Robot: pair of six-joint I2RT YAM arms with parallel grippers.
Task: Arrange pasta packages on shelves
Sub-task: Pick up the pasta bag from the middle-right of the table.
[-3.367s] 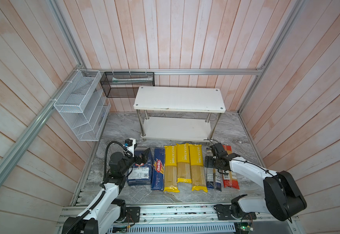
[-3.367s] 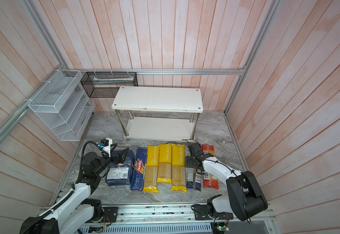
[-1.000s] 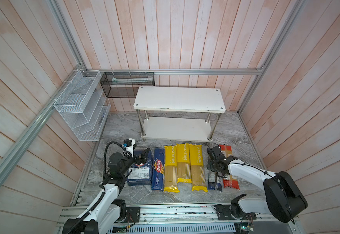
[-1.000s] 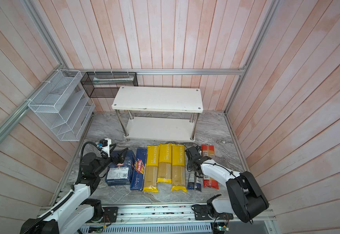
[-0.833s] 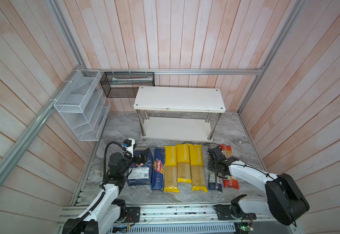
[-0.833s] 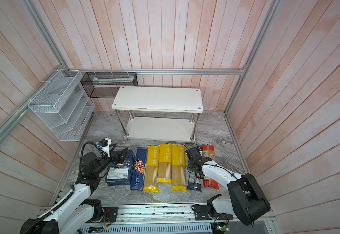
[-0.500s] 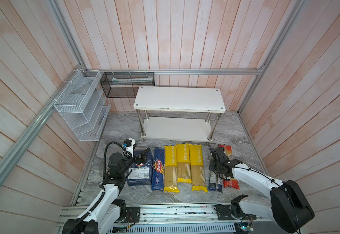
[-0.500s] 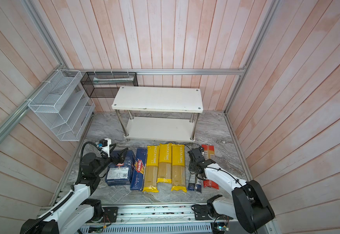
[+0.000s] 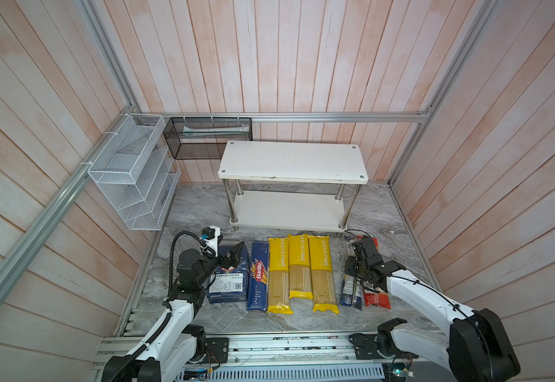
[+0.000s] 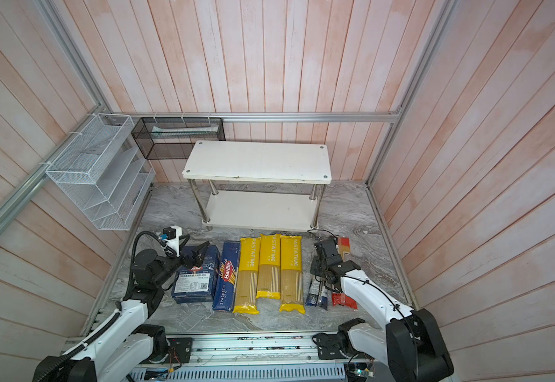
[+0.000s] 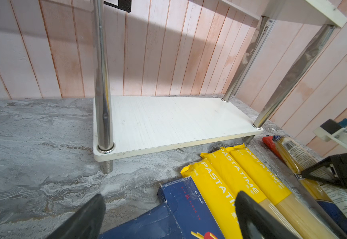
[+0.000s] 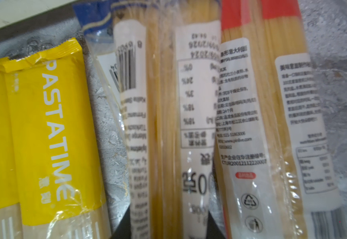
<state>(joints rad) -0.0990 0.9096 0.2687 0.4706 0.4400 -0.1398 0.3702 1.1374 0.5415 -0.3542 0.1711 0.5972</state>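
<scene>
Marble-patterned floor (image 9: 203,211) runs between plank walls. I have open strips on both sides of the rack and a narrower one between the packs' near ends and my base rail (image 9: 269,344). The upper shelf (image 9: 292,162) overhangs the lower shelf (image 9: 289,210) on chrome legs (image 11: 104,82), and both boards show plain white tops. On my left wall the white wire basket (image 9: 130,172) juts out over the floor edge, with the black mesh basket (image 9: 208,137) at the back corner beside it.

All seven packs lie flat in one row in front of the lower shelf's front edge, long axes pointing from me toward the rack. From my left: the wide Barilla box (image 9: 228,281), the narrow Barilla box (image 9: 258,281), three yellow PASTATIME bags (image 9: 299,264) touching side to side, a gap of bare floor, then the dark-blue-ended bag (image 9: 350,291) with the red-ended bag (image 9: 377,297) just beside it.

Over the far end of the boxes, my left gripper (image 11: 168,195) hovers with its fingers spread wide and nothing between them. My right gripper (image 12: 169,226) straddles the dark-blue-ended bag across its width, jaws narrow. A finger (image 12: 120,225) sits against each long side.
</scene>
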